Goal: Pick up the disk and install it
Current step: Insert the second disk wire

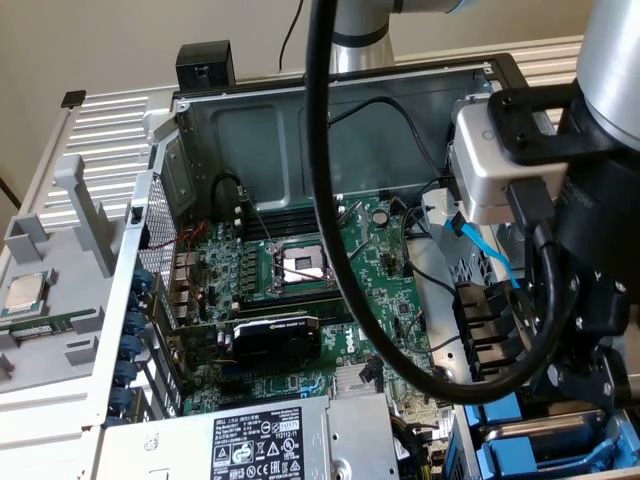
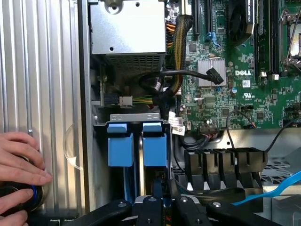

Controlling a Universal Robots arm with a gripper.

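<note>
The disk [image 2: 155,143] stands edge-on in the drive bay, so I see only the blue plastic end of its frame, under a metal bracket [image 2: 134,117]. A second blue frame [image 2: 120,143] sits in the slot beside it at the same height. My gripper [image 2: 160,190] is directly over the near end of the disk's frame, with its black fingers drawn close together on it. In the exterior view the arm's wrist [image 1: 590,250] hangs over the blue bay [image 1: 520,425] at the case's lower corner, on the exterior view's right.
A person's hand [image 2: 21,165] rests on a round black knob [image 2: 19,195] outside the case wall. The grey power-supply box [image 2: 127,33] borders the bay. A black slotted shroud [image 2: 225,165], a blue cable [image 2: 277,188] and cable bundles crowd the other side. A processor chip [image 1: 25,292] lies on the outer tray.
</note>
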